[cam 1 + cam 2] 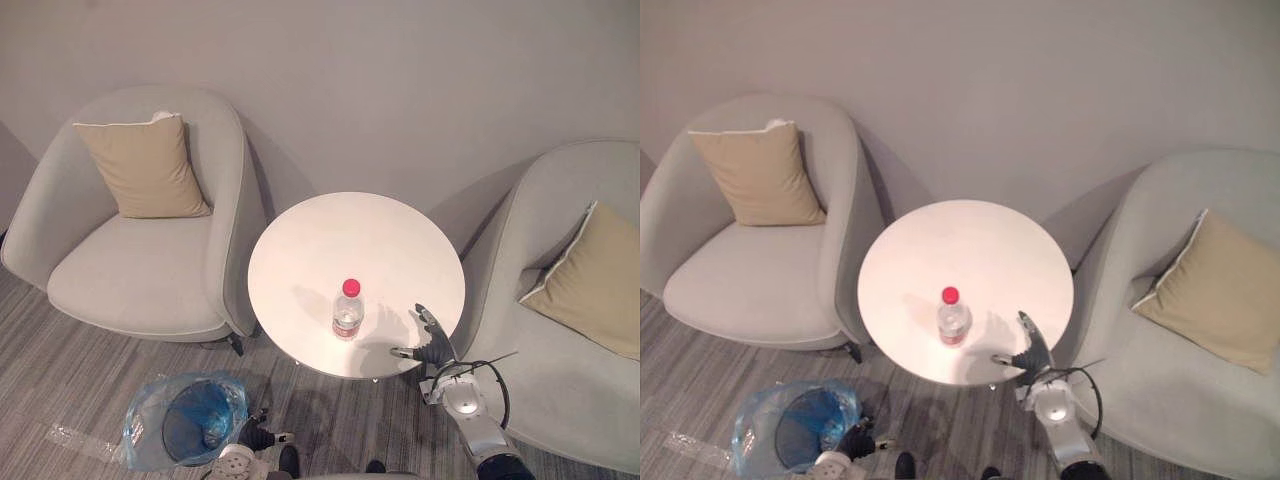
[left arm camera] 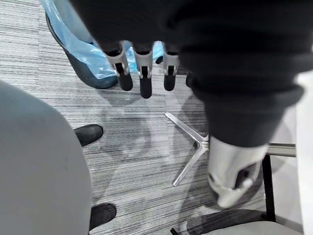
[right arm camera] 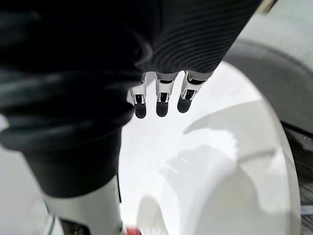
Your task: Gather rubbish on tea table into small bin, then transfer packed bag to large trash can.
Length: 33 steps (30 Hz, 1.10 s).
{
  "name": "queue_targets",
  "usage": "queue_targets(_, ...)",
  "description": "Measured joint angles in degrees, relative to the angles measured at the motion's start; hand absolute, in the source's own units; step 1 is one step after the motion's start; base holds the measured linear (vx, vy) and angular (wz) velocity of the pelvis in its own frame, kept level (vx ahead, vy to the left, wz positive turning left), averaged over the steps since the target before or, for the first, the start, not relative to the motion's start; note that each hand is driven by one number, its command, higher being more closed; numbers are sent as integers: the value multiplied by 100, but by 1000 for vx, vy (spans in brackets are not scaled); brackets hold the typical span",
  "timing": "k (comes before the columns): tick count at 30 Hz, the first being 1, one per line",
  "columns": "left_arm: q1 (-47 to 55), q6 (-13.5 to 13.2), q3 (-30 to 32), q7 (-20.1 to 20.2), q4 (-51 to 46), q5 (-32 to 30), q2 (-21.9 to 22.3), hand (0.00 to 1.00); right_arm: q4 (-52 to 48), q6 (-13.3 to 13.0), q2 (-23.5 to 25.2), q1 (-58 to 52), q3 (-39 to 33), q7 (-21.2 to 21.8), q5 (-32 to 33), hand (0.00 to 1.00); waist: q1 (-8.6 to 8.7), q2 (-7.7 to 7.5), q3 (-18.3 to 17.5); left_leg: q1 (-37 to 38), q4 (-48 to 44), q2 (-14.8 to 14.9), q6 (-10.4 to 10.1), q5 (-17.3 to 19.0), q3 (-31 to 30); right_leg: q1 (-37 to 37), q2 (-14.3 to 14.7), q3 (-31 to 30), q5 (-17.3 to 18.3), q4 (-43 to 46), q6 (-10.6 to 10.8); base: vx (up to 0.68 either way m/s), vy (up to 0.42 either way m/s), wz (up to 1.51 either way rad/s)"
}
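on the round white tea table point(image 1: 350, 225), towards its near edge, a clear bottle point(image 1: 347, 312) with a red cap stands upright, long axis vertical, cap up. a grey armchair point(image 1: 130, 275) with a tan cushion point(image 1: 145, 165) flanks the table on the left, and another armchair point(image 1: 560, 380) with its own cushion point(image 1: 595, 280) on the right. the right hand point(image 1: 432, 340) hovers over the table's near right rim, just right of the bottle and apart from it, fingers straight, thumb spread, holding nothing. the left hand point(image 2: 145, 73) hangs low beside the small bin point(image 1: 185, 430), lined with a blue bag point(image 1: 140, 437), on the floor, fingers straight and empty.
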<state>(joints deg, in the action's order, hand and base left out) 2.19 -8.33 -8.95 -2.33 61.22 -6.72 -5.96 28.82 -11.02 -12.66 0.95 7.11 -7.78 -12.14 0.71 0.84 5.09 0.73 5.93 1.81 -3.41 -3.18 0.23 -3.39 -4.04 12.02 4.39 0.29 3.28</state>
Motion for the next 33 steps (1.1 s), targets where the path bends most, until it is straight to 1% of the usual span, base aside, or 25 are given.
queue_targets(5,-33,-12,0,-22,-23,2,10,0,179,5,-27,256,169,-42,-93,0,-49,54,77,-79,3,-13,-3,-39,-105,39,-10,95,11,28,-13,-31,-3,11)
queue_targets(11,-37,-18,-1,-126,-113,14,13,0,193,5,-14,513,255,-240,-83,0,-77,95,185,-208,14,-35,-8,-75,-280,83,-23,287,50,37,-11,-9,-7,16)
queue_targets(14,-88,-21,-1,-146,-129,20,13,0,202,8,118,727,244,-356,-37,0,-100,105,286,-285,0,-37,-12,-95,-317,142,-20,320,50,47,-12,7,-3,7)
queue_targets(16,-92,-23,-1,-182,-133,21,21,0,203,8,205,851,250,-429,-2,0,-122,112,294,-299,0,-49,-12,-95,-343,141,-27,326,50,46,-12,14,2,7)
queue_targets(20,-94,-22,0,-240,-189,61,21,0,204,9,218,1043,250,-471,101,0,-147,116,349,-379,1,-54,-16,-108,-410,177,-28,370,52,47,-16,-10,3,11)
queue_targets(24,-142,-22,-1,-246,-211,135,38,0,272,19,387,1280,289,-475,214,0,-210,140,466,-393,3,-53,-18,-116,-418,202,-29,367,58,67,-23,-8,0,1)
queue_targets(25,-150,-24,-1,-248,-213,136,46,0,380,23,401,1364,347,-477,216,100,-232,146,469,-412,2,-52,-20,-119,-421,233,-30,367,66,95,-29,0,0,0)
queue_targets(27,-156,-27,-1,-249,-218,188,62,0,474,33,401,1479,459,-483,335,100,-269,146,470,-466,2,-52,-22,-145,-451,262,-30,431,69,102,-29,-13,0,12)
queue_targets(33,-161,-26,-1,-254,-271,229,69,0,718,89,535,1802,557,-475,388,100,-334,148,509,-472,7,-51,-27,-171,-482,262,-32,467,70,139,-30,-20,2,5)
